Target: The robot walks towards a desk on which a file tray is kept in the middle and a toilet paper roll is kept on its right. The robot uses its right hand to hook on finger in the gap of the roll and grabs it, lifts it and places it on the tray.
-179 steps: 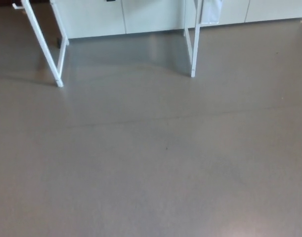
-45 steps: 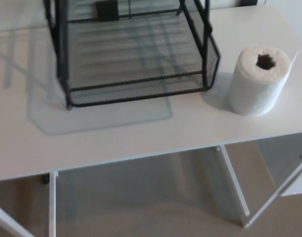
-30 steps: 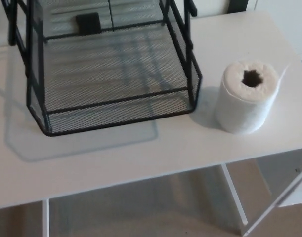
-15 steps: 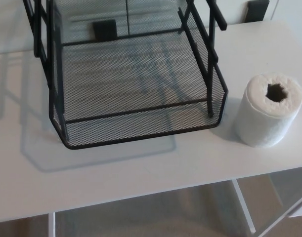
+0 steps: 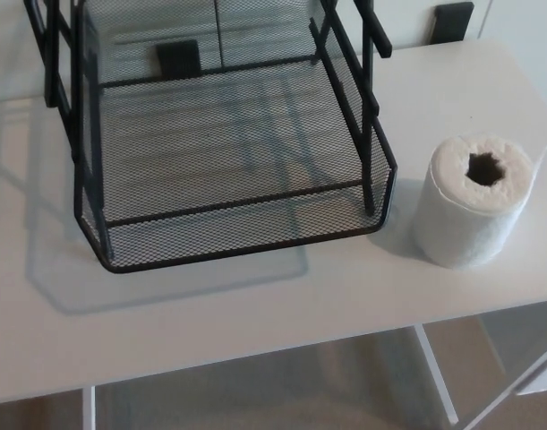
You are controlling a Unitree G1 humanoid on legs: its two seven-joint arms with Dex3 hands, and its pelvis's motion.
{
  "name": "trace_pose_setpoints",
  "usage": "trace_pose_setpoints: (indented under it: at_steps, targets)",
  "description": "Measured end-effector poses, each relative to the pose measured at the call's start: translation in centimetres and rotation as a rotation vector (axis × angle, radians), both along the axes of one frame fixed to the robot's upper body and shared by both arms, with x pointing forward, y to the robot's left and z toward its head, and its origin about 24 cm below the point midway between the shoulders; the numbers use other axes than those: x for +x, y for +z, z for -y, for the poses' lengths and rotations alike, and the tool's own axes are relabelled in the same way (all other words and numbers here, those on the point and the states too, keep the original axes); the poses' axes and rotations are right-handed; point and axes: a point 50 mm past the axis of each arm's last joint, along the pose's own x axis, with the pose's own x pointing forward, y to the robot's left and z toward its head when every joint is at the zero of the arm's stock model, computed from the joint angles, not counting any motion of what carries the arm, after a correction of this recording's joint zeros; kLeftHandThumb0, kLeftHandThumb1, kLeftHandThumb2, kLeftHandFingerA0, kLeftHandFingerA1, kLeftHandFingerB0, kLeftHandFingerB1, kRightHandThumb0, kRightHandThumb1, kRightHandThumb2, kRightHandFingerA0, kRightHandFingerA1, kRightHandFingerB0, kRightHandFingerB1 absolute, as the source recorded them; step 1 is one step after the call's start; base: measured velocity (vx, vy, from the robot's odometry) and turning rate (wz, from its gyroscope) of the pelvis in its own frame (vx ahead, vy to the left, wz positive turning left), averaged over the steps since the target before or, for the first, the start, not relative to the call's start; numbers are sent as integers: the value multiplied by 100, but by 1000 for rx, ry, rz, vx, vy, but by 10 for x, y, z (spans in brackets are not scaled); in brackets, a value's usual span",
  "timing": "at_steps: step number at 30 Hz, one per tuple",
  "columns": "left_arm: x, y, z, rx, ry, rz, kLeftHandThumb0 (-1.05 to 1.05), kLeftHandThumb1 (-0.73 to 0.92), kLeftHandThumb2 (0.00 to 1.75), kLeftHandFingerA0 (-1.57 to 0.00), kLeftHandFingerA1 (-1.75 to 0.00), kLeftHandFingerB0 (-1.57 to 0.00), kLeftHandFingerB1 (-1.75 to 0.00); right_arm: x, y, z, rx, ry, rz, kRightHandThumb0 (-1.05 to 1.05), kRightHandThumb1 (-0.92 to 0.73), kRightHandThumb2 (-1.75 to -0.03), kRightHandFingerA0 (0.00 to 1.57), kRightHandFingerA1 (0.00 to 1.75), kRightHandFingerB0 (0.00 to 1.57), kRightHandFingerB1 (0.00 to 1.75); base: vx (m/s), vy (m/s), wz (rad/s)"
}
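A black wire-mesh file tray (image 5: 233,237) stands in the middle of the white desk (image 5: 255,305), its upper tier frame rising out of the top of the view. To its right a white toilet paper roll (image 5: 473,213) stands upright on the desk, its dark core hole facing up. A small gap separates the roll from the tray's right wall. Neither of my hands shows in the head view.
The desk's front edge runs across the lower part of the view, with white desk legs (image 5: 437,376) and grey floor below it. A dark clip-like object (image 5: 455,20) sits at the desk's far edge, right of the tray.
The whole view has shifted as the camera moved: from bare floor to the desk seen from above. In the last half second tray and roll slid slightly left in the picture.
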Motion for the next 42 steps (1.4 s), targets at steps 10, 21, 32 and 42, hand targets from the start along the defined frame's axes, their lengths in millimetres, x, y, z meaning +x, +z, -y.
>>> trace_pose_setpoints:
  at_steps: [10, 21, 32, 42]
  targets:
    - [-2, -1, 1, -19, 9, 3, -73, 92, 80, -24, -51, -24, -44, 51, 65, -33, -152, 229, 219, -68, -66, -61, 43, 46, 8, 23, 0, 0, 0]
    - [-4, 0, -1, -24, 23, 22, -73, 92, 77, -19, -48, -21, -43, 94, 115, -97, -252, 540, 287, -59, -59, -60, 31, 41, 9, 18, 0, 0, 0]
    - [-11, -3, -3, -37, 45, 21, -72, 92, 80, -17, -50, -22, -45, 127, 119, -166, -350, 865, 88, -60, -60, -61, 25, 37, 10, 21, 0, 0, 0]
    - [-10, -3, -3, -45, 31, 40, -72, 92, 76, -35, -84, -32, -58, 150, 105, -199, -496, 1004, -132, -63, -62, -61, 22, 41, 8, 21, 0, 0, 0]
